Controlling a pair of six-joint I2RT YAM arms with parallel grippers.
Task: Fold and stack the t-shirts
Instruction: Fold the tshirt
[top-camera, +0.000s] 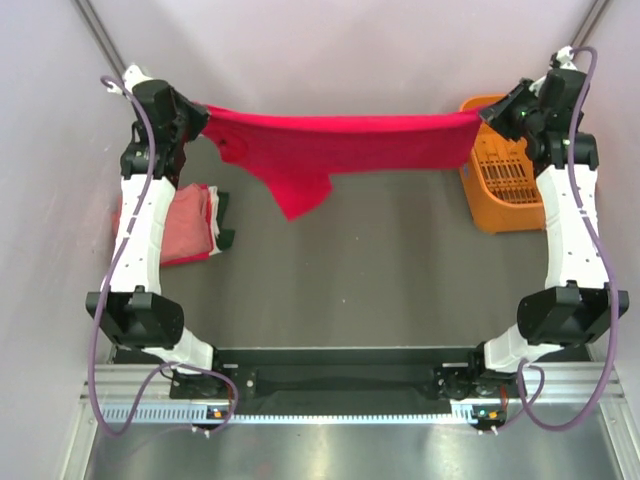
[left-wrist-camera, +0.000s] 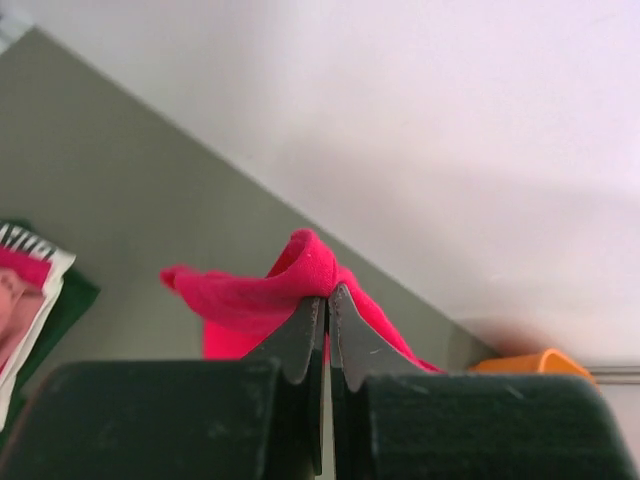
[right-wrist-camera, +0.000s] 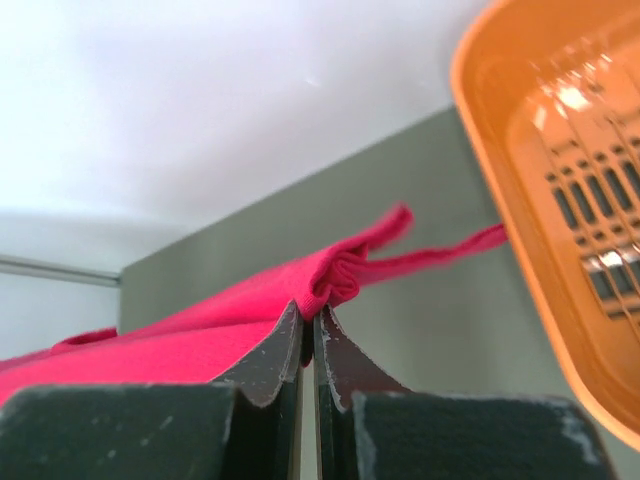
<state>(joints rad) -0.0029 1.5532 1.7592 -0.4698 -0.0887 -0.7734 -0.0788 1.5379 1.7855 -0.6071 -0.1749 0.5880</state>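
Two-handed, held the crimson t-shirt stretched across the upper part of the top view. Clamped the left gripper shut on a bunched edge at upper left, and the right gripper shut on the opposite edge at upper right, just beside the orange basket. Found the long axis running left to right, straight from one gripper to the other, with one loose flap hanging left of centre. Noted a folded stack, salmon pink uppermost, at the left edge, nearer the left arm. Judged the bare table at centre frame, below both grippers, as the lay-down area. Judged matched travel of both arms necessary to hold that axis level.
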